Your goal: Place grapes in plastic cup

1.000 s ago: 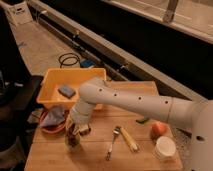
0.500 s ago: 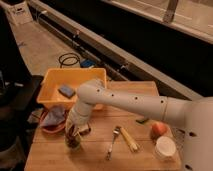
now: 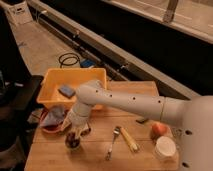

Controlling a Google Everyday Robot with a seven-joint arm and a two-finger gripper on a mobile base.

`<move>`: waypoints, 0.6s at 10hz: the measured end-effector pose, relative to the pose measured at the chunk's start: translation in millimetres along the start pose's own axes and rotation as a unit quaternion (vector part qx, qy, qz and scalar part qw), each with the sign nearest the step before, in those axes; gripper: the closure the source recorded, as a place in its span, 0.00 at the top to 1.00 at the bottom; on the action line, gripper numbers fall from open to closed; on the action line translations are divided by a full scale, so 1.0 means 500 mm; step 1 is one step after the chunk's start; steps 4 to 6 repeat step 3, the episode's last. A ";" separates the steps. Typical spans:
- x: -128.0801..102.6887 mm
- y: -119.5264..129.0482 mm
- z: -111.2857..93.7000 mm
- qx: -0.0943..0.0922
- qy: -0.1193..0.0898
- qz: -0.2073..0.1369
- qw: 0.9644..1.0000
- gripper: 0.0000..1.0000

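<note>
The plastic cup stands near the front left of the wooden table, small and translucent. A dark reddish mass, which looks like the grapes, shows at its mouth. The grapes rest inside the cup. My gripper points down right over the cup, at the end of the white arm that reaches in from the right.
A yellow bin holding a blue sponge sits behind the gripper. An orange bowl with grey cloth is left of the cup. To the right lie a fork, a yellow-handled utensil, an orange-red fruit and a white cup.
The gripper has opened wide, and it still hangs directly over the plastic cup. The grapes have dropped into the cup. Nothing else on the table has moved.
</note>
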 end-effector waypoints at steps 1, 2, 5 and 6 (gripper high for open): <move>-0.001 0.001 0.000 0.000 0.002 -0.002 1.000 0.80; -0.006 0.002 -0.011 0.001 0.012 -0.005 1.000 0.80; -0.009 0.002 -0.022 0.004 0.019 -0.006 1.000 0.80; -0.009 0.002 -0.022 0.004 0.019 -0.006 1.000 0.80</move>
